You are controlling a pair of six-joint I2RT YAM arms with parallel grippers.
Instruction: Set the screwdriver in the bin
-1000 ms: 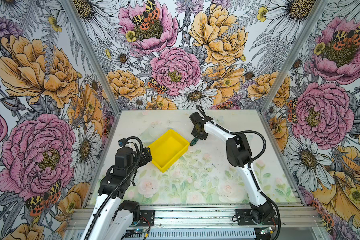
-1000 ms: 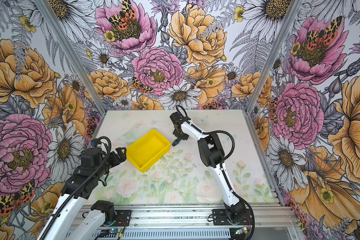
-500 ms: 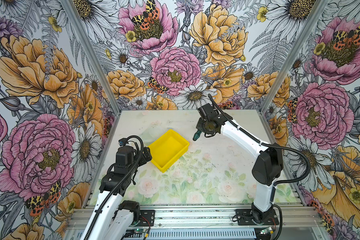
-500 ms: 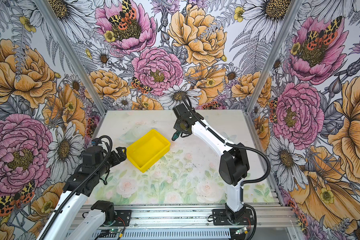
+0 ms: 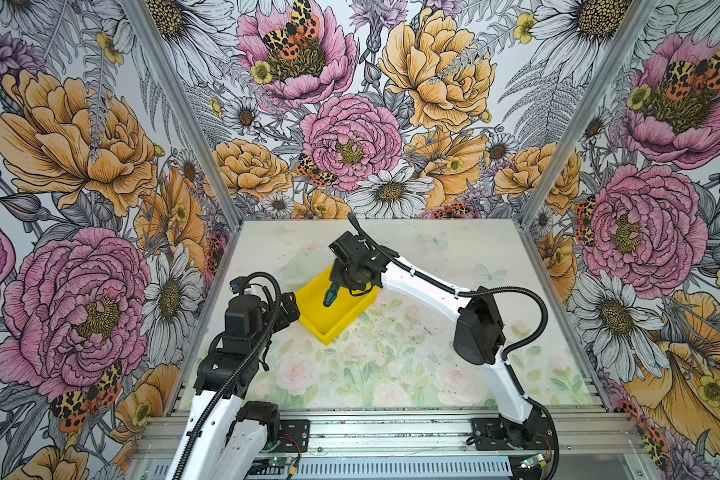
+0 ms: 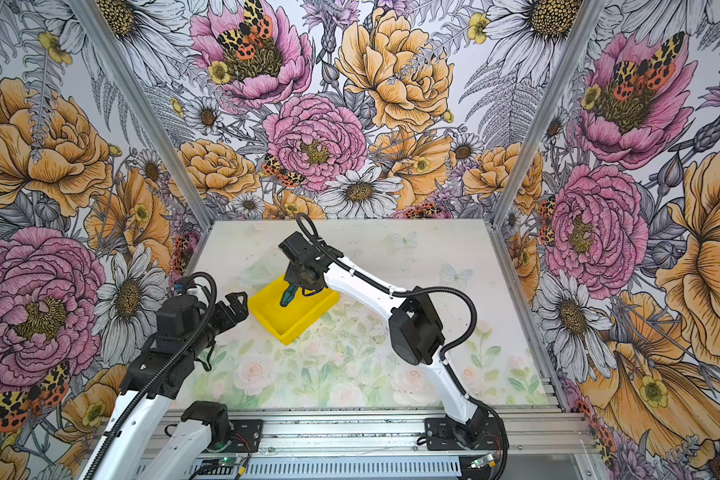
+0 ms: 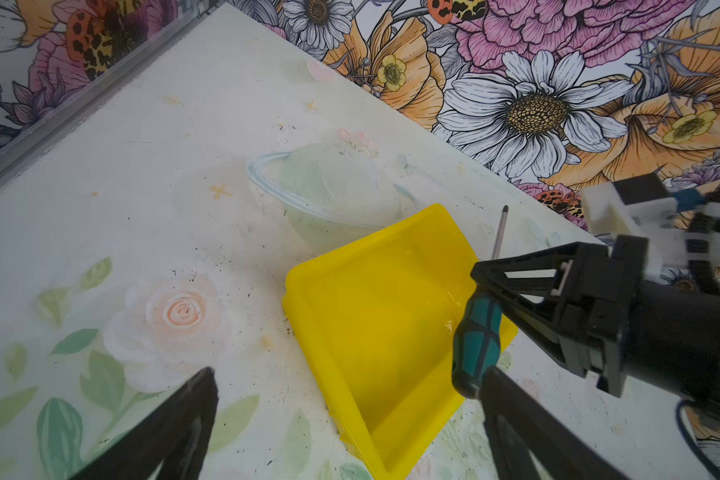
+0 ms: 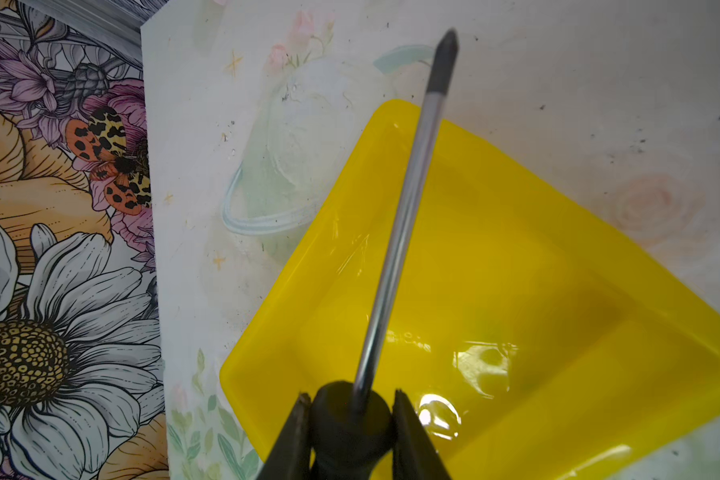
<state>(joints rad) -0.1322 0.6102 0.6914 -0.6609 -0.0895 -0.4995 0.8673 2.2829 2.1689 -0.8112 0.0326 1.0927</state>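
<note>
Swung across from beside the bin (image 5: 323, 318), the right claw (image 8: 351, 405) hovers above it, clamped on the screwdriver (image 7: 476, 336), which is held aloft; only lowering and letting go seem left.

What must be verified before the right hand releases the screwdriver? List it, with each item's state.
1. Grip: right hand shut on the screwdriver handle: ok.
2. Position: handle hangs over the inside of the bin: ok.
3. Shaft tip within the bin's rim: cannot tell; it points toward a corner.
4. Inside of the bin bare: ok.
5. Clearance: left hand open, beside the bin, not over it: ok.
6. Drop height above the bin floor: cannot tell.
</note>
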